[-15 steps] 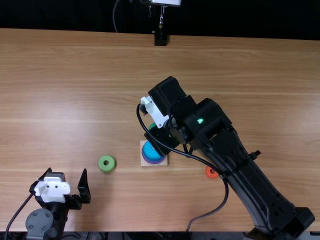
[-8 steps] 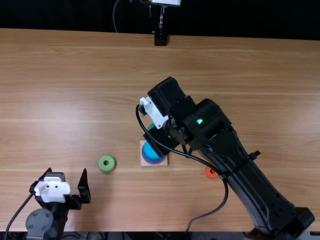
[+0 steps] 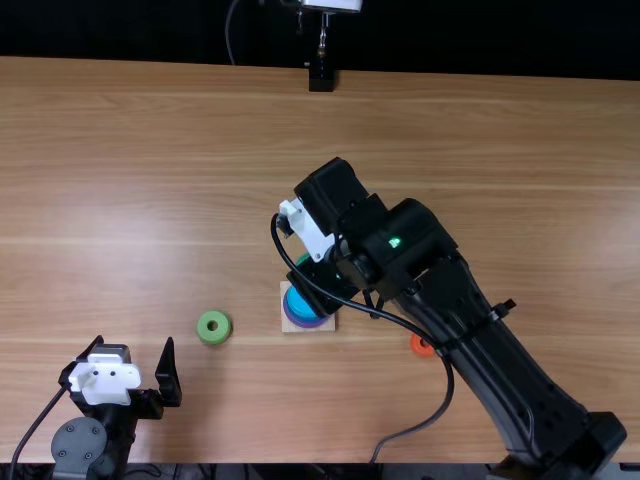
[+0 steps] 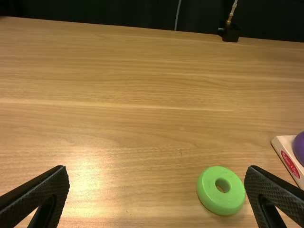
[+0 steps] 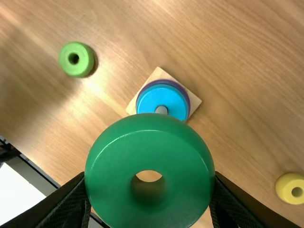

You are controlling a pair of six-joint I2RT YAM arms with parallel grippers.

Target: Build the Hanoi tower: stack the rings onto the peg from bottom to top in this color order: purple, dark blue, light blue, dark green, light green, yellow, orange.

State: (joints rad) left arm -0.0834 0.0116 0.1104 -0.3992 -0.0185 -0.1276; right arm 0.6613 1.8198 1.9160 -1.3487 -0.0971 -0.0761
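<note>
- Right arm (image 3: 480,330) is shifting slightly leftward and toward the near edge since the earlier frame; left arm (image 3: 95,455) is staying put.
- Right gripper (image 3: 322,282) is gripping the dark green ring (image 5: 107,156), one finger on either side; fingers are standing apart by the ring's width.
- Dark green ring is hanging above the desk (image 3: 150,180), off the peg (image 5: 161,109) and near it.
- Light blue ring (image 5: 149,97) is sitting on the peg, topmost on the base (image 3: 325,327); purple ring (image 4: 299,149) is lying lower. Cannot tell the dark blue one from the rim between.
- Left gripper (image 3: 134,345) is standing wide open, holding nothing, near the desk's near edge.
- Light green ring (image 3: 204,328) is lying flat, left of the base.
- Orange ring (image 3: 417,342) is lying right of the base, beside the right arm.
- Yellow ring (image 5: 285,185) is resting on the desk, well apart from the base.
</note>
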